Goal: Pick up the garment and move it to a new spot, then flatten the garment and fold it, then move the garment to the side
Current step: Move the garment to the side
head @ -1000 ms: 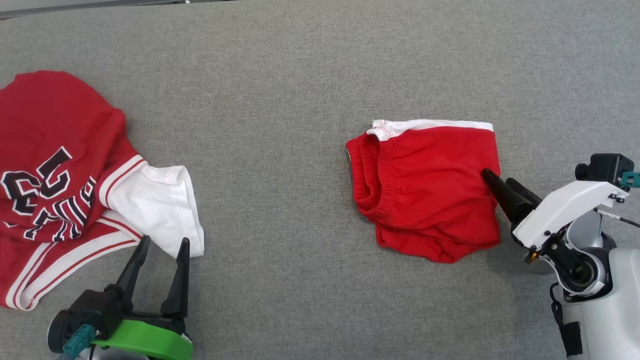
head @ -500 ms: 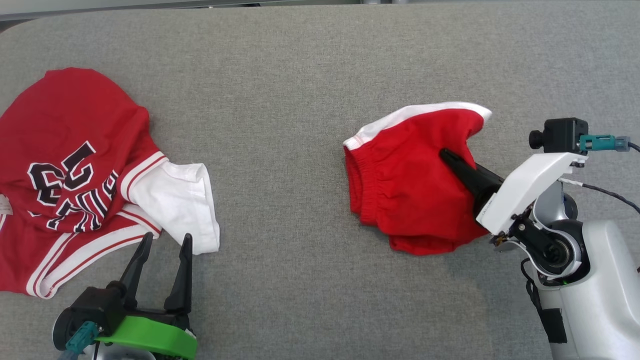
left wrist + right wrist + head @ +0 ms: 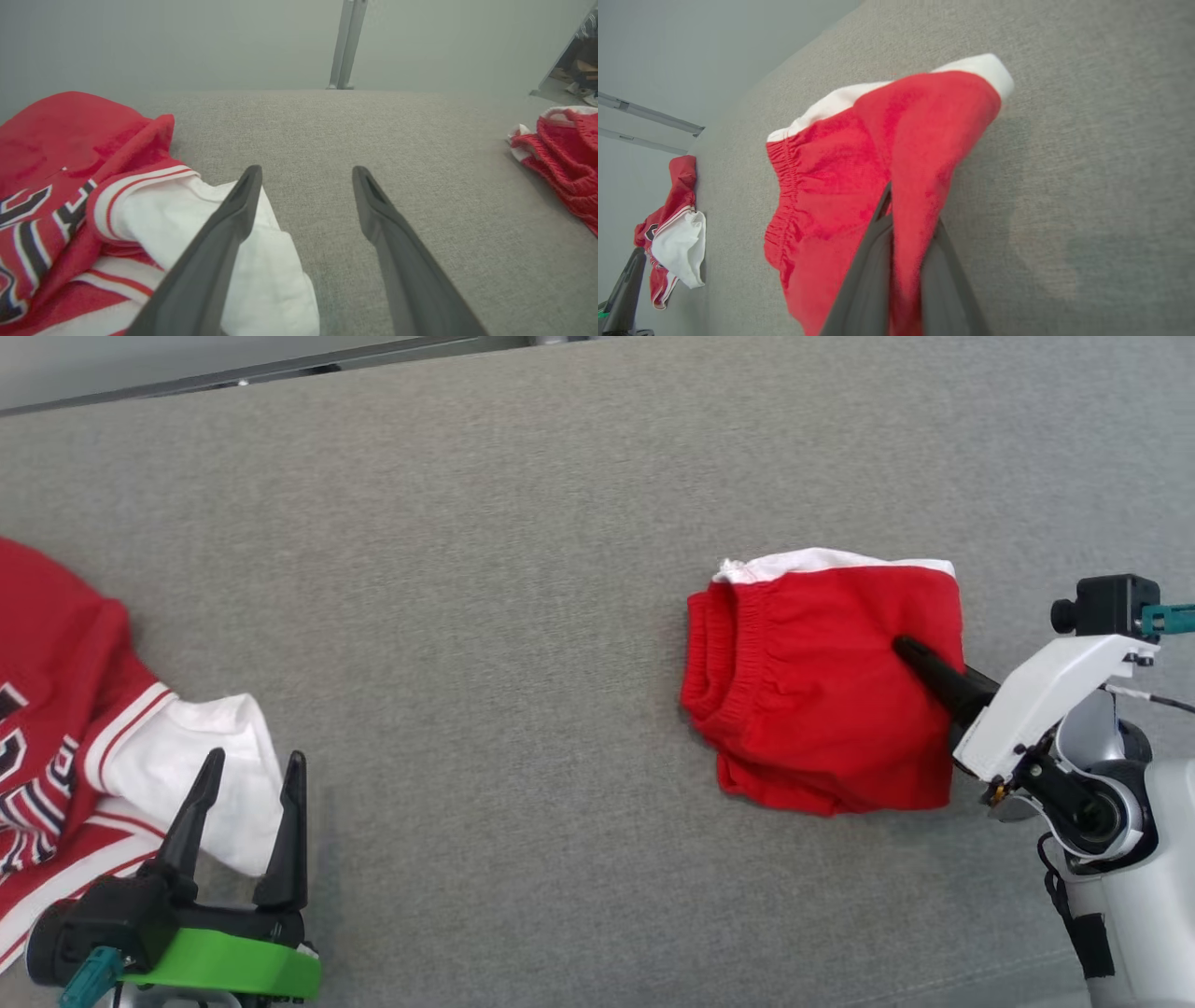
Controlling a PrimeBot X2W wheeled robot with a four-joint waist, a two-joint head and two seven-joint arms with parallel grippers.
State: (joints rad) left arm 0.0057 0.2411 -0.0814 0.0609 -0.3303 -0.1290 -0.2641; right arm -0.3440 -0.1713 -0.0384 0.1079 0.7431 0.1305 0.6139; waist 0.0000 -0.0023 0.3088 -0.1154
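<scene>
The garment [image 3: 812,681] is a pair of red shorts with a white band and a gathered waistband, bunched on the grey fabric surface right of centre. My right gripper [image 3: 904,648] is shut on a fold of its right side. In the right wrist view the red cloth [image 3: 840,186] is pinched between the two dark fingers of the right gripper [image 3: 908,219], and its right part is raised with a shadow under it. My left gripper [image 3: 255,761] stands open at the lower left, holding nothing. The left wrist view has the left gripper [image 3: 306,172] partly over the jersey's white sleeve and the shorts [image 3: 560,149] far right.
A red jersey [image 3: 56,709] with black-and-white lettering and a white sleeve lies at the left edge, touching the left gripper's outer finger in view. The jersey [image 3: 70,154] reaches under that finger. The grey surface [image 3: 485,616] spreads wide between the two garments; its far edge runs along the top.
My right gripper has shut on the shorts' right side and pulled that fold up. The head view has shifted, and the shorts now lie farther from the jersey. The left gripper stays open.
</scene>
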